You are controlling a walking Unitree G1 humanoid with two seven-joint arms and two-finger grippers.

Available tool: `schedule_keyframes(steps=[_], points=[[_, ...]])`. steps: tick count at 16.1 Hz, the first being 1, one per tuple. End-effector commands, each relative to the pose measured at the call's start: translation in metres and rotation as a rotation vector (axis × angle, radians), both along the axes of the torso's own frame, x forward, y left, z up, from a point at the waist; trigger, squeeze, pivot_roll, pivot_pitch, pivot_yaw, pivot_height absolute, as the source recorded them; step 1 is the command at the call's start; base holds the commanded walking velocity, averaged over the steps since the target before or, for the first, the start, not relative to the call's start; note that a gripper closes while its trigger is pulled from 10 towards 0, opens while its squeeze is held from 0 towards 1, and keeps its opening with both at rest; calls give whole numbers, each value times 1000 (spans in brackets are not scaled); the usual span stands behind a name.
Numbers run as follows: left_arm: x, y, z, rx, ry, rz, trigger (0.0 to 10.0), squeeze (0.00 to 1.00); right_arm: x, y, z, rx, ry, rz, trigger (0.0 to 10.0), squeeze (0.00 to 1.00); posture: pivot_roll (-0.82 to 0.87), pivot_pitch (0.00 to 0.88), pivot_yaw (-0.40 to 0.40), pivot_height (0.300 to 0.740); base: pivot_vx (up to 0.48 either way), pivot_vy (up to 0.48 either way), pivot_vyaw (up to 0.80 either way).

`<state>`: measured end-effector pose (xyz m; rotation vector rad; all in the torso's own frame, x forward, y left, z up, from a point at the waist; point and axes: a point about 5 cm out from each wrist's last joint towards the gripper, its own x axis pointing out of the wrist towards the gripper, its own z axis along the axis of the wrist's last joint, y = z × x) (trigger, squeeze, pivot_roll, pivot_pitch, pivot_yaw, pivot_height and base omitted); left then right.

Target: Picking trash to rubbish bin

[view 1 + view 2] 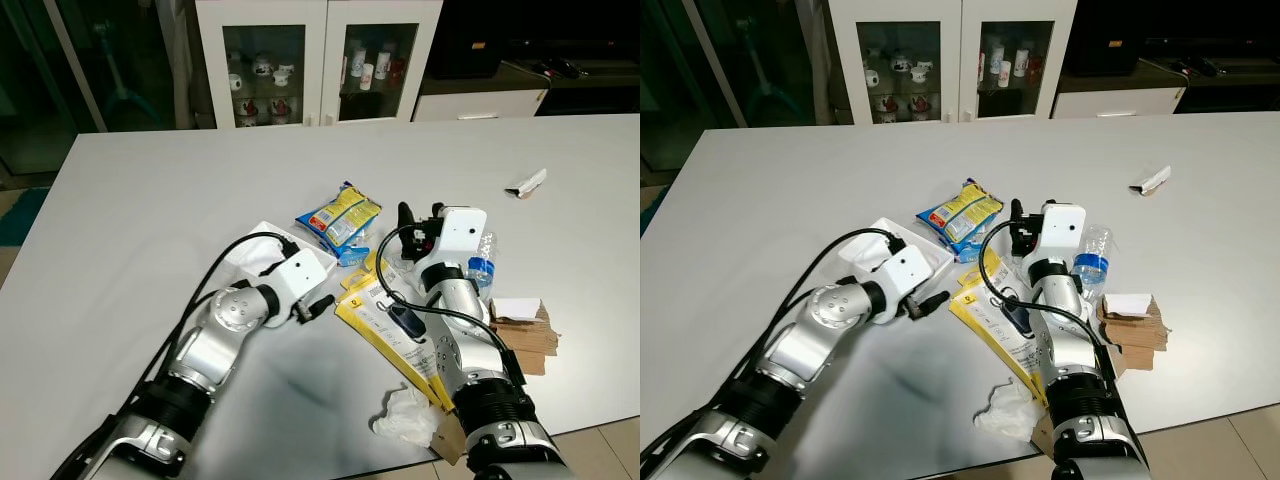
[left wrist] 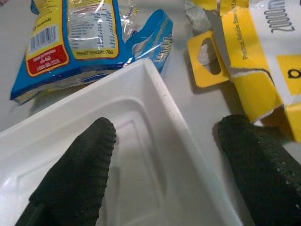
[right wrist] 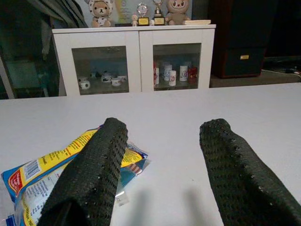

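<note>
Trash is scattered over the near right part of the matte grey table [image 1: 150, 200], as seen from the left eye view: one glossy blue-and-yellow snack bag [image 1: 338, 218], one shallow white plastic tray [image 1: 262, 246], one flat yellow-and-white cardboard package [image 1: 385, 322], one clear plastic bottle with a blue label [image 1: 482, 262], one crumpled white tissue [image 1: 405, 416] at the near edge, one stack of torn brown cardboard [image 1: 525, 330] near the right edge, and one small white wrapper [image 1: 526, 182] well apart toward the far right corner. Two silver arms are stretched over the table.

From the right eye view, one white glass-door cabinet [image 1: 955, 60] holding small cups is seen beyond the far edge.

In the left wrist view, the left gripper [image 2: 164, 155] is held apart, one textured black finger inside the tray and the other outside its rim, beside the yellow package.

In the right wrist view, the right gripper [image 3: 162, 155] is spread apart above the table, holding nothing, with the snack bag just beside one finger.
</note>
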<state>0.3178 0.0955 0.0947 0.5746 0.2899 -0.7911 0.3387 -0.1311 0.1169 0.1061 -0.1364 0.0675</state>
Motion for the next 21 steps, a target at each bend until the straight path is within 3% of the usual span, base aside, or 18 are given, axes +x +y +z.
schedule_keyframes(steps=[1,4,21], points=[[-7,0,-18,30,84,6,0,0,2,-1,0,6,9,5,10000,0,53,33,-40,740,0,0,0],[-10,-6,-21,8,124,10,0,0,2,0,0,7,10,8,10000,0,54,35,-39,740,0,0,0],[-10,-3,-22,18,139,55,0,0,2,3,0,10,15,27,10000,0,57,34,-39,740,0,0,0]])
